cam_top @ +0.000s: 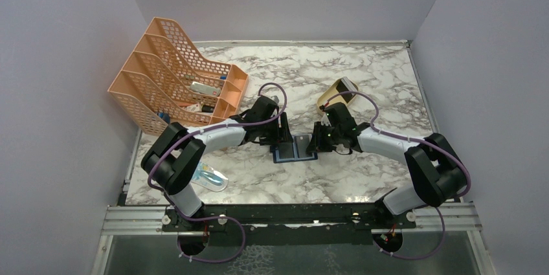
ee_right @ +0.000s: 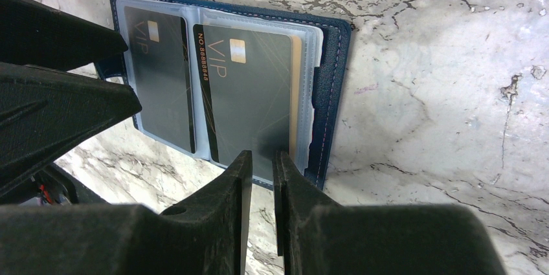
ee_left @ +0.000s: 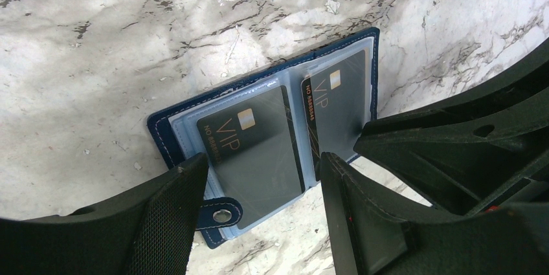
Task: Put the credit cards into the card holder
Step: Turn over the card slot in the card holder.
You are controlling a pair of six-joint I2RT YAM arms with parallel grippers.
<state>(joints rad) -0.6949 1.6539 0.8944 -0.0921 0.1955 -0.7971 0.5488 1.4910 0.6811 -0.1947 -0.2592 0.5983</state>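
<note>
Top view: the card holder (cam_top: 292, 151) lies open on the marble table (cam_top: 362, 68), approx. at centre, between both claws. The left claw (cam_top: 280, 136) is at its 9 o'clock side, the right claw (cam_top: 317, 139) at 3 o'clock. A file rack (cam_top: 175, 87) stands at 10 o'clock, a tan tray (cam_top: 338, 92) at 1 o'clock and a blue packet (cam_top: 208, 178) at 8 o'clock.

Left wrist view: the left claw is wide open, with nothing gripped between its fingers (ee_left: 162, 223). It straddles the holder's 6 o'clock edge near the snap button (ee_left: 221, 215). Two dark cards (ee_left: 256, 152) sit in clear pockets, one per page.

Right wrist view: the right claw (ee_right: 262, 171) is nearly closed, only a thin slit. Its tips are over the 6 o'clock edge of the nearer dark card. I cannot tell if they pinch or only push. A gold card (ee_right: 296, 94) shows as a strip at 3 o'clock behind that card.

Handling, my judgement: the cards are light, stiff and slippery, and hard to lift when flat. Better to take an edge which sticks out of the pocket. The holder is soft and prob. slides, so it needs pressing down at its border.
</note>
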